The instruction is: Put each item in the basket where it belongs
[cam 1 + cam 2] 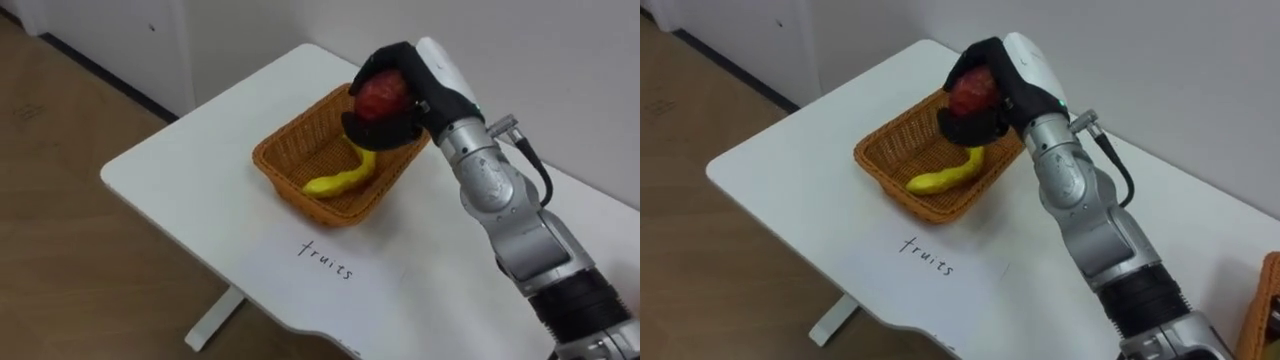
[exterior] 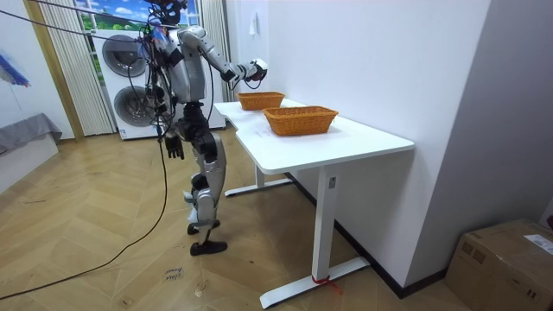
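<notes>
Wicker in a honey brown forms the fruit basket [image 1: 275, 168], which in the left eye view stands on a white table [image 1: 180, 170] towards its far side. A yellow banana [image 1: 340, 180] lies inside along the basket's near right wall, and its upper end curves up to just under the right hand [image 1: 425, 100]. That hand comes in from the right and is clasped round a red apple [image 1: 383, 97], with fingers curled over the top and the thumb beneath. It holds the apple in the air above the basket's far right rim. A handwritten word [image 1: 326, 260] is on the tabletop just near of the basket, and a wooden floor [image 1: 60, 120] shows to the left. In the right eye view, the corner of a second basket [image 1: 1265, 300] shows at the right edge, well apart from the first. In the room view, the robot stands on the floor at the table's far end, at the room view's left. Its right arm reaches over the farther basket with the apple in its hand. The left hand [image 2: 175, 145] hangs beside its thigh with loose fingers, holding nothing. Stacked washing machines [image 2: 130, 78] stand behind the robot, and a cardboard box [image 2: 510, 259] sits on the floor at the near right.
</notes>
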Robot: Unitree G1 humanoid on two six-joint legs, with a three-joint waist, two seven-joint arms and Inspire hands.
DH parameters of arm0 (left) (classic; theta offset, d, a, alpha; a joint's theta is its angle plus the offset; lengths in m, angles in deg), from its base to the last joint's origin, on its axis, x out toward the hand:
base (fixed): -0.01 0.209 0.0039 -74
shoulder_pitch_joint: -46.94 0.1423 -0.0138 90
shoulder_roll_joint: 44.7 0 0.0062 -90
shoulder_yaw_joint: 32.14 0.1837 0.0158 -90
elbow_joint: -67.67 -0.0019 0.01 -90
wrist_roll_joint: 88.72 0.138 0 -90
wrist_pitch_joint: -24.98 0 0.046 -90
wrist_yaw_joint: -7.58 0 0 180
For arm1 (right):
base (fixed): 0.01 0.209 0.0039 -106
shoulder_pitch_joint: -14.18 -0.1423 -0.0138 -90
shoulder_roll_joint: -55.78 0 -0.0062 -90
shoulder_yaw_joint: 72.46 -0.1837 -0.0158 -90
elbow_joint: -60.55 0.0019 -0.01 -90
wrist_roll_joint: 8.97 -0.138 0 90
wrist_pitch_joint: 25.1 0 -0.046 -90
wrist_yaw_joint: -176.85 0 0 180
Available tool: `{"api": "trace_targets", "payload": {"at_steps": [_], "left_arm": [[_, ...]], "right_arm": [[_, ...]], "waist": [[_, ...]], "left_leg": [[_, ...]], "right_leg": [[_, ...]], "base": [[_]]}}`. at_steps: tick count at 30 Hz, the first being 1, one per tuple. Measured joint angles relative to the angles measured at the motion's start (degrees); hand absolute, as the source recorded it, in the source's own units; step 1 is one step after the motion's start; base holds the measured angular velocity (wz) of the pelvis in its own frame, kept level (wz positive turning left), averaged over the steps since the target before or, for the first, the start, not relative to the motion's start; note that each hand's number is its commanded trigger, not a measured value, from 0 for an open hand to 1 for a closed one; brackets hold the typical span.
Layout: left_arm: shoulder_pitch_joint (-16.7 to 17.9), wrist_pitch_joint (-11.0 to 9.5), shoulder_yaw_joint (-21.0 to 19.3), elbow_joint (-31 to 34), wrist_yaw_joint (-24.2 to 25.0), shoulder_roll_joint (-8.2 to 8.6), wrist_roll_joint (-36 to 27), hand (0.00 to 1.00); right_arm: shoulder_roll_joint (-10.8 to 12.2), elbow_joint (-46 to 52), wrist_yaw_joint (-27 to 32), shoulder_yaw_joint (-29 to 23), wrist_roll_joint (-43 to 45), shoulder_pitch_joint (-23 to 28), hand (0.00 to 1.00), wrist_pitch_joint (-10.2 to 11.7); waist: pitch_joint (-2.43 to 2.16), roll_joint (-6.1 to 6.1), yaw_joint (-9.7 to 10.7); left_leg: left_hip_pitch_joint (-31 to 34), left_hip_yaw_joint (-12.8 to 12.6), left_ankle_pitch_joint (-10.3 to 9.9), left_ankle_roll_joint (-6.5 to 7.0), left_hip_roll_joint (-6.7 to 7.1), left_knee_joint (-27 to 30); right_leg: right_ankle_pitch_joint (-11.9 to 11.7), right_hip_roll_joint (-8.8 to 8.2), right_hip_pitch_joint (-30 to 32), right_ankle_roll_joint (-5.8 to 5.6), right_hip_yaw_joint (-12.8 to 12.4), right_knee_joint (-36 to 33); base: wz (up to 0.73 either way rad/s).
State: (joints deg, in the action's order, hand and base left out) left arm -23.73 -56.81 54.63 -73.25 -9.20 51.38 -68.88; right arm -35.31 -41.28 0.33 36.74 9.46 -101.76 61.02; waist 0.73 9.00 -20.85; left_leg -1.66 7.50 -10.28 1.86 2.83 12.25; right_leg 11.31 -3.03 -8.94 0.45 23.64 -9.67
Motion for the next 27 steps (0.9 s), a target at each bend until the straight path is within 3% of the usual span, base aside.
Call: {"api": "trace_targets", "payload": {"at_steps": [5, 10, 15, 27], "left_arm": [[0.2, -0.03, 0.04, 0.32, 0.24, -0.08, -0.02, 0.0], [0.21, -0.06, 0.04, 0.33, 0.93, -0.24, -0.01, 0.0], [0.19, -0.05, 0.05, 0.33, 1.12, -0.3, 0.01, 0.0], [0.23, -0.03, 0.07, 0.31, 1.31, -0.54, 0.03, 0.0]], "right_arm": [[0.03, 0.0, -1.38, 3.45, 0.05, 0.0, 1.0, 0.0], [0.18, 0.0, -4.18, 6.29, 0.04, 0.0, 1.0, 0.0], [0.19, -0.13, -5.05, 6.4, 0.1, 0.0, 1.0, 0.0], [0.38, -1.37, -6.39, 6.56, 0.66, 0.01, 1.0, -1.2]], "waist": [[0.23, 0.71, -0.23], [0.15, 1.09, -0.5], [0.17, 1.13, -1.51], [0.39, 1.35, -1.66]], "left_leg": [[-0.15, -0.04, 0.0, -0.01, -0.02, -0.01], [-0.12, -0.12, 0.0, -0.01, 0.03, 0.04], [0.01, -0.06, -0.02, -0.01, 0.04, 0.37], [0.11, -0.07, -0.06, -0.04, 0.05, 0.58]], "right_leg": [[0.0, 0.04, -0.08, 0.0, -0.06, -0.04], [-0.01, -0.03, -0.05, -0.01, -0.05, -0.05], [-0.01, -0.03, -0.1, -0.01, 0.03, -0.07], [-0.01, -0.04, -0.07, -0.01, 0.07, -0.13]], "base": [[0.0], [0.0], [0.0], [0.0]]}}
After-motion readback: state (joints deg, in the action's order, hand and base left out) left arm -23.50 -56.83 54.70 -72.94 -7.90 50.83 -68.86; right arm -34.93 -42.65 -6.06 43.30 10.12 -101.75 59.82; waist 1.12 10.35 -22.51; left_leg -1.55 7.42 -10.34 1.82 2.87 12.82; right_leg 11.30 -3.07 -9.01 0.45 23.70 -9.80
